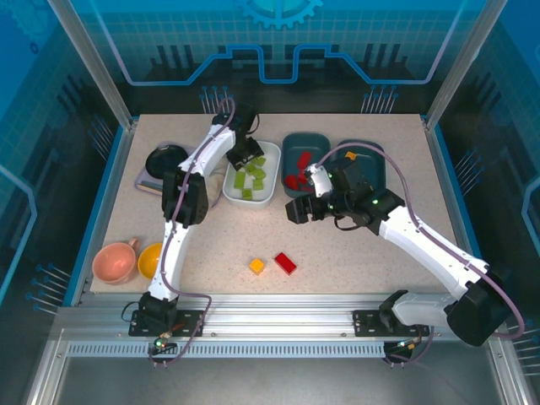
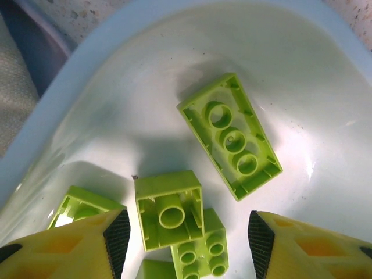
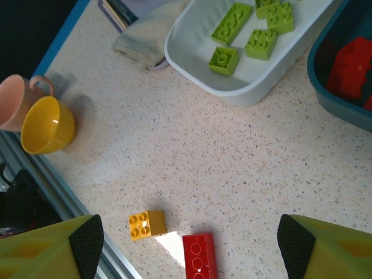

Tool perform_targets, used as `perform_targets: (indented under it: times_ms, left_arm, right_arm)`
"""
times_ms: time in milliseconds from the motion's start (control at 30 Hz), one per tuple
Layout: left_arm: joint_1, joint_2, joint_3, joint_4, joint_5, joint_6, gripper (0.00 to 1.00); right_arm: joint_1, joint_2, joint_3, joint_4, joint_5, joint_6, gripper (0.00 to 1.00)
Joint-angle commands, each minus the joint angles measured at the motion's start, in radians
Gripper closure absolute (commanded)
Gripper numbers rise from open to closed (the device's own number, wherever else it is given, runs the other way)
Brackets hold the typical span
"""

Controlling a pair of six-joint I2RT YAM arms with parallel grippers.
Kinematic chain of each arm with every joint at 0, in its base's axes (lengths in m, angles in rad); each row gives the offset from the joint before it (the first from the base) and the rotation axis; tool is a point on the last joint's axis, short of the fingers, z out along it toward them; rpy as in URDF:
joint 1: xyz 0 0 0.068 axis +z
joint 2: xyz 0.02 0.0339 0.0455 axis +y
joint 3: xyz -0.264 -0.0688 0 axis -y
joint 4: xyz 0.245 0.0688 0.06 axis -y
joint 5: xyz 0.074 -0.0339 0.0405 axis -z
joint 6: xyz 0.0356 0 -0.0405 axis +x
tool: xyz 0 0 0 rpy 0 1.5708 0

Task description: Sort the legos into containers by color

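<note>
Your left claw (image 2: pixel 186 235) stood apart and empty over the lime bricks (image 2: pixel 229 136) in the white tray (image 2: pixel 87 52), so you needed a straight lift clear; your right claw (image 3: pixel 189 247), also apart, hovered over a bare stretch of the table.

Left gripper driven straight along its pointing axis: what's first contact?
Probably the upside-down square green brick in the white tray, lying just ahead between the open jaws; depth is unclear.
</note>
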Motion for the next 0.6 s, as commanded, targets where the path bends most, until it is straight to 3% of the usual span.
perform_targets:
  times_ms: [0, 167, 333, 567]
  left_arm:
    - [0.002, -0.175, -0.019, -0.022, 0.008, -0.005, 0.39]
    - [0.003, -0.469, -0.286, -0.018, -0.018, -0.034, 0.33]
    - [0.014, -0.861, -0.747, 0.02, -0.022, -0.074, 0.31]
    - [0.012, -1.438, -1.309, 0.002, 0.096, -0.194, 0.3]
  right_arm:
    - [0.087, 0.048, 0.042, -0.096, 0.059, -0.132, 0.19]
    - [0.268, 0.15, 0.091, -0.174, 0.134, -0.226, 0.18]
    - [0.414, 0.28, 0.146, -0.22, 0.166, -0.233, 0.17]
    - [0.512, 0.498, 0.253, -0.255, 0.188, -0.141, 0.17]
